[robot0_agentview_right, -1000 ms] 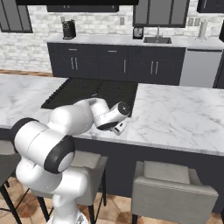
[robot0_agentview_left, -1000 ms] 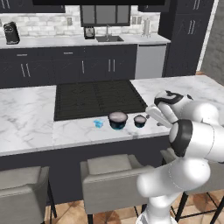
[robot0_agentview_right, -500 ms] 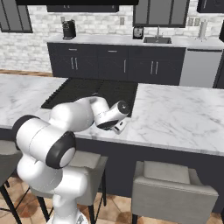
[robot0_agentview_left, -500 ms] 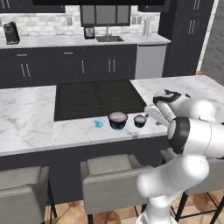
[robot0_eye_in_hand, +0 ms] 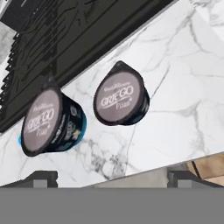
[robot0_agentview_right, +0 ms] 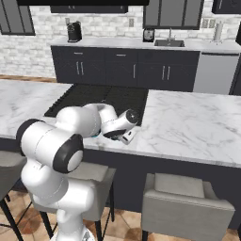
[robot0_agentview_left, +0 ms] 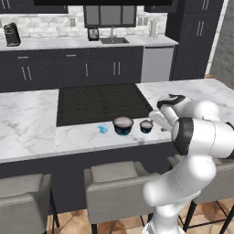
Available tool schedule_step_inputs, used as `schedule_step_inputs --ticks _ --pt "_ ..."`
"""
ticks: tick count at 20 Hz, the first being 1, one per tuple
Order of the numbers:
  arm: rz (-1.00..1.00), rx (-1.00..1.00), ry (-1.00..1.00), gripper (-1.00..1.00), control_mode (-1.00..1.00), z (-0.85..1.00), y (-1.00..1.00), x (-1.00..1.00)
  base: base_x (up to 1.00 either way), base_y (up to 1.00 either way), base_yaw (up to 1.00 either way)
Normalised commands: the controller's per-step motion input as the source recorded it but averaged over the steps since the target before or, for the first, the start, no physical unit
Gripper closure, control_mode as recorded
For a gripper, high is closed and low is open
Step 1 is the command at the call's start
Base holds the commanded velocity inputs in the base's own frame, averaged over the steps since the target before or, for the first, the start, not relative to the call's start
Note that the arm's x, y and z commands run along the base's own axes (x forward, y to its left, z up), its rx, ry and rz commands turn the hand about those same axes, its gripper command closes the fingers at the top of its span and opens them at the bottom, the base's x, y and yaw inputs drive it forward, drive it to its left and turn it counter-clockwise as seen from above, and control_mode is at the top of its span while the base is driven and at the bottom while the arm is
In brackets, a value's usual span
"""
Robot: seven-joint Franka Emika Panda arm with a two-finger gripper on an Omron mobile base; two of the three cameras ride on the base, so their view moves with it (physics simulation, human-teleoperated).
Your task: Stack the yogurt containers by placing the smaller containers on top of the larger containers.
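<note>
Left base view, read from left to right, shows the three yogurt cups in a row on the marble desk, just in front of the black cooktop: the tiny light-blue cup, then close beside it the widest dark cup with its pale top, then the lesser dark cup, a small gap between them. All three stand apart on the desk surface; none rests on another, so no stacking has been done. Just right of the lesser cup is the end effector, low over the front edge of the desk. Hand view shows the widest cup at left and the lesser cup near the middle, with the two dark fingertips spread far apart at the bottom and nothing between them, so the end effector is open and empty. My reading is that the task is at its start: the lesser cup likely has to go onto the widest one, and the light-blue cup on top after that.
</note>
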Motion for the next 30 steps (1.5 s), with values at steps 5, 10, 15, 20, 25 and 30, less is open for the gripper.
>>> schedule_step_inputs --ticks 5,10,15,20,25,30 --pt "0.00 0.00 0.00 -1.00 -1.00 -0.11 0.05 0.12 0.00 0.00 0.00" --pt "0.00 0.00 0.00 -1.00 -1.00 -0.07 0.06 0.12 0.00 0.00 0.00" --pt "0.00 0.00 0.00 -1.00 -1.00 -0.05 0.02 0.09 0.00 0.00 0.00" --pt "0.00 0.02 0.00 -1.00 -1.00 -0.03 0.00 0.11 0.00 0.00 0.00" --pt "0.00 0.03 0.00 -1.00 -1.00 -0.05 0.00 0.19 0.00 0.00 0.00" --pt "0.00 0.03 0.00 -1.00 -1.00 -0.11 0.00 0.20 0.00 0.00 0.00"
